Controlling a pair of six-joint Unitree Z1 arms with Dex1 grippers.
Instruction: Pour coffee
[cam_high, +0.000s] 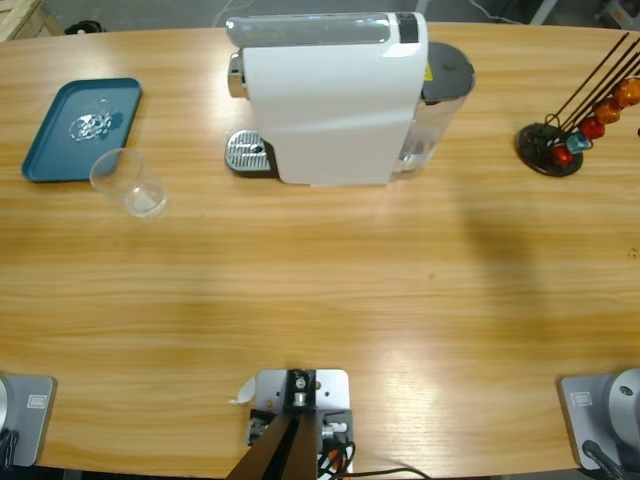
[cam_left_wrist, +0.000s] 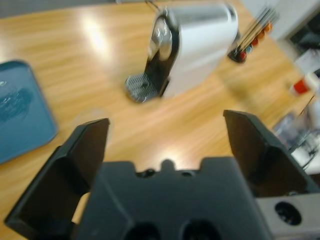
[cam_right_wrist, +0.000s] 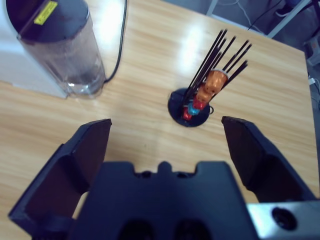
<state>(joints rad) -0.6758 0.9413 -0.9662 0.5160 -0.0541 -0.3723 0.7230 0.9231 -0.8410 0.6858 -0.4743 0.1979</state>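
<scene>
No coffee shows in any view. The white coffee machine (cam_high: 335, 100) stands at the back middle of the table, its metal drip tray (cam_high: 248, 153) on its left side. A clear cup (cam_high: 130, 182) that looks empty stands on the wood left of the machine, beside the blue tray (cam_high: 60, 140). My left gripper (cam_left_wrist: 165, 122) is open and holds nothing; it hangs above the table and faces the machine (cam_left_wrist: 200, 42) and its drip tray (cam_left_wrist: 141, 86) from a distance. My right gripper (cam_right_wrist: 166, 124) is open too, over bare wood short of the capsule stand (cam_right_wrist: 192, 107). Neither gripper shows in the high view.
The machine's clear water tank (cam_right_wrist: 65, 50) sits at its right end, with a black cable (cam_right_wrist: 119, 45) running behind it. A black wire stand with red and orange capsules (cam_high: 560, 145) is at the far right. The blue tray (cam_left_wrist: 20, 115) holds a crumpled bit of clear plastic (cam_high: 90, 125).
</scene>
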